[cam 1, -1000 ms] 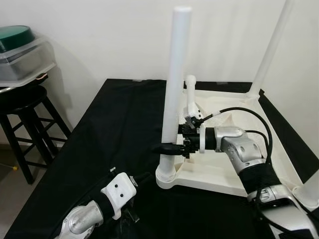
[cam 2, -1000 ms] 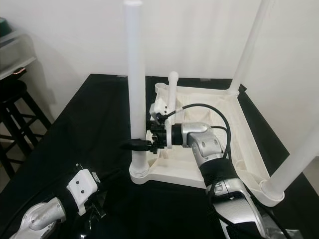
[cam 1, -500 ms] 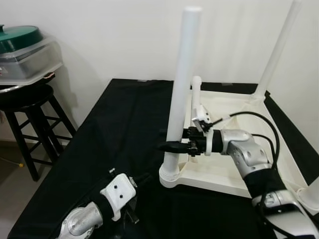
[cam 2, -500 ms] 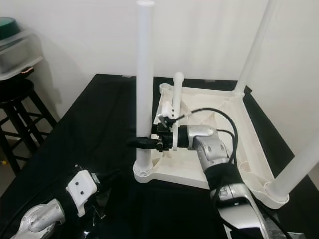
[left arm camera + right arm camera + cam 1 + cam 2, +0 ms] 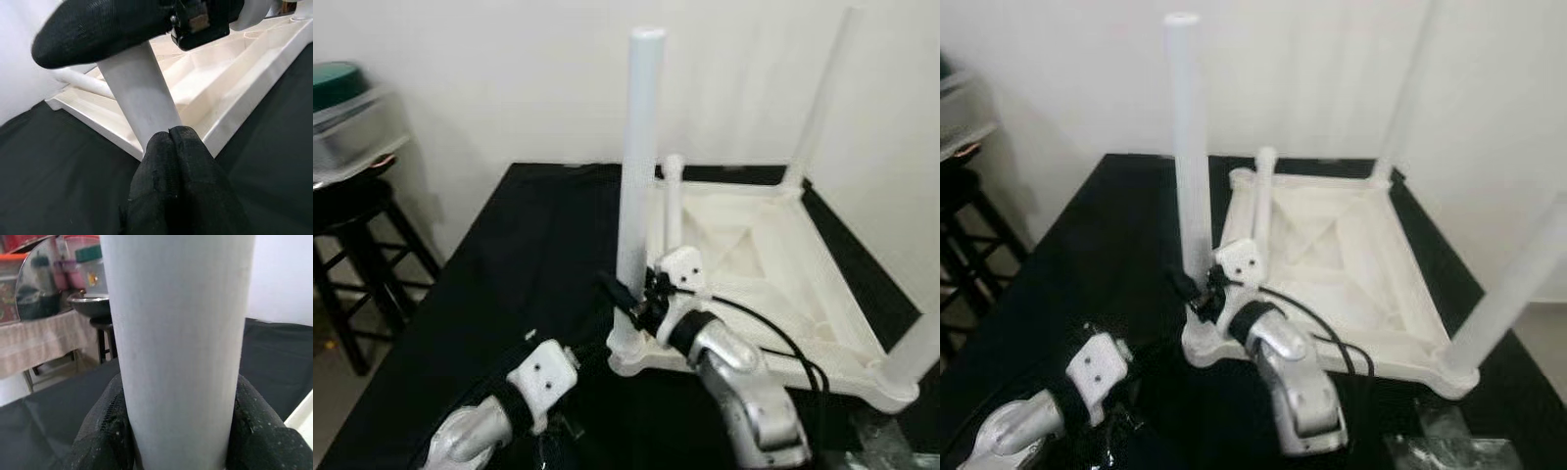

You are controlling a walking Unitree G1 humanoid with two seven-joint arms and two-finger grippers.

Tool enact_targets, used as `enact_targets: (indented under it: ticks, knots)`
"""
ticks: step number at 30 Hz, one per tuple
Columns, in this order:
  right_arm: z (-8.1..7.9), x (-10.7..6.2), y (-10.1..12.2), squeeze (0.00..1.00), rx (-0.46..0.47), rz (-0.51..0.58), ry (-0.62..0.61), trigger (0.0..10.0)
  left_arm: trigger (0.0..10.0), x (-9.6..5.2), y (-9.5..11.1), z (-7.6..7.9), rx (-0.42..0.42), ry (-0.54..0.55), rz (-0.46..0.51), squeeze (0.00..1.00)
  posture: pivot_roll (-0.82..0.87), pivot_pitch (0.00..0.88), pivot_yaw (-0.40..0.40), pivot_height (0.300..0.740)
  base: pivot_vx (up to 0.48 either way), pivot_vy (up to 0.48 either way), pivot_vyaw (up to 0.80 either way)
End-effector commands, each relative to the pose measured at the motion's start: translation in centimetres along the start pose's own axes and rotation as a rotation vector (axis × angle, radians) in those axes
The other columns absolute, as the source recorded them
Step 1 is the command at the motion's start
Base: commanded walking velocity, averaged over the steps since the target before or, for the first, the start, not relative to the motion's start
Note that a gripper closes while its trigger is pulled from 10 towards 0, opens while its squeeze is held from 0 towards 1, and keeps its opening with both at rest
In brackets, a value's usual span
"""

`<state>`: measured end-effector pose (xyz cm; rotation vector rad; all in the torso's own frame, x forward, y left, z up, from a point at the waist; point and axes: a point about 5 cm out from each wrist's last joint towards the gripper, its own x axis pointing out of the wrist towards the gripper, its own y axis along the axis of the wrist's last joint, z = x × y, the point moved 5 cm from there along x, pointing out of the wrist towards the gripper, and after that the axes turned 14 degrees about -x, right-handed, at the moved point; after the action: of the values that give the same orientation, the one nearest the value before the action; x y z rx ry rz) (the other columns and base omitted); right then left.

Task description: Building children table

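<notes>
A white children's table [image 5: 773,284] lies upside down on the black cloth, with legs standing up from its corners. My right gripper [image 5: 620,294] is shut on the near-left leg [image 5: 639,166], low down near its socket; in the right wrist view the leg [image 5: 181,333] sits between the two black fingers [image 5: 105,431]. My left gripper [image 5: 172,134] is shut with nothing in it, its tips close against the base of that same leg [image 5: 142,98]. Its white wrist block [image 5: 543,372] shows at the lower left. A loose leg [image 5: 674,196] lies just behind.
A black stool [image 5: 357,211] stands left of the black-covered table, with a clear plastic box with a green lid [image 5: 342,108] on it. A white wall is close behind. Other legs rise at the far right [image 5: 822,98] and near right [image 5: 915,352]. Crumpled plastic [image 5: 1449,441] lies at the front right.
The camera has shifted. My right forearm has swung from the table's right side round to its near side, still holding the leg. The left arm has hardly moved.
</notes>
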<state>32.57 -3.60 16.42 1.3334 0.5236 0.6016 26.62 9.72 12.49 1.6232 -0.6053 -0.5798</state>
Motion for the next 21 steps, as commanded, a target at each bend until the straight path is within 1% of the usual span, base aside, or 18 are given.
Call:
enact_targets:
  ticks: [1, 5, 6, 7, 8, 9, 10, 11, 12, 13, 14, 15, 16, 17, 18, 19, 20, 21]
  knots:
    - [-1.2, -0.6, -4.5, 0.0, 0.082, -0.177, 0.027, 0.0, 10.0, -0.2, -0.9, -0.1, -0.008, 0.006, -0.036, 0.0, -0.05, 0.041, -0.003, 0.74, 0.0, 0.0, 0.0]
    - [-1.2, -0.8, -4.3, 0.0, 0.062, -0.187, 0.013, 0.0, 10.0, -0.2, -0.9, -0.2, -0.013, 0.02, -0.032, 0.0, -0.05, 0.038, -0.005, 0.74, 0.0, 0.0, 0.0]
    - [-1.4, -1.0, -4.2, 0.0, 0.061, -0.195, -0.011, 0.0, 10.0, -0.2, -0.9, -0.2, -0.013, 0.021, -0.031, 0.0, -0.05, 0.038, -0.005, 0.74, 0.0, 0.0, 0.0]
    - [-1.3, -1.0, -3.9, 0.06, 0.107, -0.184, -0.017, 10.0, 10.0, -0.2, -1.0, -0.1, -0.012, 0.018, -0.033, 0.0, -0.05, 0.031, -0.004, 0.74, 0.0, 0.0, 0.0]
    - [-1.3, -1.1, -3.7, 0.06, 0.14, -0.174, -0.02, 10.0, 10.0, -0.1, -1.0, -0.1, -0.012, 0.016, -0.034, 0.0, -0.05, 0.031, -0.004, 0.74, 0.0, 0.0, 0.0]
    - [-1.3, -1.1, -3.7, 0.06, 0.14, -0.174, -0.02, 10.0, 10.0, -0.1, -1.0, -0.1, -0.012, 0.016, -0.034, 0.0, -0.05, 0.031, -0.004, 0.74, 0.0, 0.0, 0.0]
    - [-1.5, -1.1, -3.1, 1.0, 0.147, -0.147, 0.021, 10.0, 10.0, -0.1, -1.0, 0.0, -0.011, 0.011, -0.036, 0.0, -0.05, 0.025, -0.001, 0.74, 0.0, 0.0, 0.0]
    - [-1.6, -1.0, -2.6, 1.0, 0.128, -0.125, 0.059, 10.0, 10.0, -0.1, -1.0, 0.0, -0.01, 0.008, -0.036, 0.0, -0.05, 0.025, -0.001, 0.74, 0.0, 0.0, 0.0]
    - [-1.6, -1.0, -2.6, 1.0, 0.128, -0.125, 0.059, 10.0, 10.0, -0.1, -1.0, 0.0, -0.01, 0.008, -0.036, 0.0, -0.05, 0.025, -0.001, 0.74, 0.0, 0.0, 0.0]
    - [-1.9, -0.8, -1.5, 1.0, 0.129, -0.065, 0.166, 10.0, 10.0, 0.0, -1.1, 0.1, -0.01, 0.004, -0.038, 0.0, -0.05, 0.022, -0.002, 0.74, 0.0, 0.0, 0.0]
    - [-2.0, -0.9, -1.2, 1.0, 0.136, -0.048, 0.199, 10.0, 10.0, 0.0, -1.1, 0.1, -0.01, 0.003, -0.038, 0.0, -0.05, 0.022, -0.002, 0.74, 0.0, 0.0, 0.0]
    - [-2.2, -1.1, -0.5, 1.0, 0.092, -0.012, 0.298, 10.0, 10.0, 0.0, -1.1, 0.2, -0.009, 0.003, -0.038, 0.0, -0.05, 0.02, -0.001, 0.74, 0.0, 0.0, 0.0]
    - [-2.4, -1.4, -0.1, 1.0, 0.058, 0.008, 0.365, 10.0, 10.0, 0.0, -1.1, 0.2, -0.009, 0.002, -0.038, 0.0, -0.05, 0.02, -0.001, 0.74, 0.0, 0.0, 0.0]
    - [-2.4, -1.4, -0.1, 1.0, 0.058, 0.008, 0.365, 10.0, 10.0, 0.0, -1.1, 0.2, -0.009, 0.002, -0.038, 0.0, -0.05, 0.02, -0.001, 0.74, 0.0, 0.0, 0.0]
    - [-2.4, -1.7, 0.1, 1.0, -0.013, 0.017, 0.45, 10.0, 10.0, 0.1, -1.1, 0.2, -0.009, 0.002, -0.038, 0.0, -0.04, 0.015, -0.004, 0.74, 0.0, 0.0, 0.0]
    - [-2.4, -1.9, 0.3, 1.0, -0.063, 0.018, 0.53, 10.0, 10.0, 0.1, -1.1, 0.2, -0.009, 0.002, -0.037, 0.0, -0.04, 0.015, -0.004, 0.74, 0.0, 0.0, 0.0]
    - [-2.4, -1.9, 0.3, 1.0, -0.063, 0.018, 0.53, 10.0, 10.0, 0.1, -1.1, 0.2, -0.009, 0.002, -0.037, 0.0, -0.04, 0.015, -0.004, 0.74, 0.0, 0.0, 0.0]
    - [-2.0, -1.9, 0.6, 0.24, -0.088, 0.026, 0.586, 10.0, 10.0, 0.1, -1.1, 0.2, -0.009, 0.003, -0.037, 0.0, -0.04, 0.012, -0.008, 0.74, 0.0, 0.0, 0.0]
